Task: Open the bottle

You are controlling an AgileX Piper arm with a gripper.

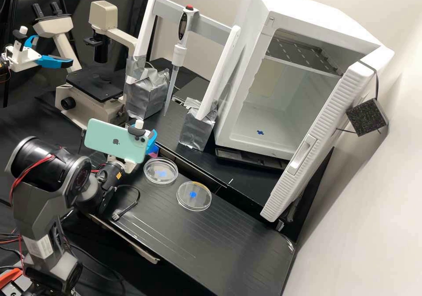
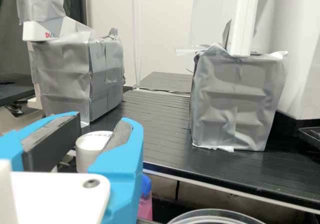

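While a cream microscope [image 1: 90,92] stands towards the left of the high view, a pale green phone [image 1: 105,140] sits just to its right and partly in front of the gripper [image 1: 152,141]; in the wrist view that pincer [image 2: 103,119] is released, its blue fingers parted on either side of the bottle's white cap [image 2: 86,156]; some space shows between one finger and the cap, while the other overlaps it, so I can't tell whether they touch; near the cap is a pink container [image 2: 145,206] with a blue top.

Rightward in the high view, a clear round dish [image 1: 149,176] lies on the black bench [image 1: 211,239]; behind it, a pipette [image 1: 179,52] hangs upright from a white frame [image 1: 147,28], whose legs are set in two silver-taped blocks [image 1: 145,96]; a second clear dish [image 1: 195,203] lies near the first, each with a blue mark inside; at the right, a white cabinet [image 1: 239,67] stands with its door [image 1: 325,124] ajar.
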